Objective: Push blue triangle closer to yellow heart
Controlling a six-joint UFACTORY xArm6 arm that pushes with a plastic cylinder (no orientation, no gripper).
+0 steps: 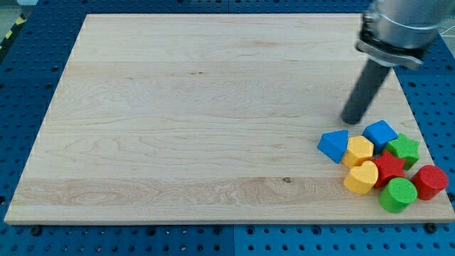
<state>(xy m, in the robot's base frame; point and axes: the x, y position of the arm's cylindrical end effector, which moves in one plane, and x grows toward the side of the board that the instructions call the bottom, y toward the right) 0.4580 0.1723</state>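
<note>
The blue triangle [333,146] lies at the left end of a cluster of blocks near the board's lower right corner. The yellow heart [361,177] lies just below and to the right of it, with a yellow hexagon [358,151] touching the triangle's right side between them. My tip [351,120] rests on the board just above and slightly right of the blue triangle, a small gap away from it. The dark rod slants up to the arm's grey body [402,25] at the view's top right.
The cluster also holds a blue cube [380,134], a green star [404,149], a red star [388,166], a green cylinder [397,195] and a red cylinder [429,181]. The wooden board [185,114] ends close to the cluster at right and bottom.
</note>
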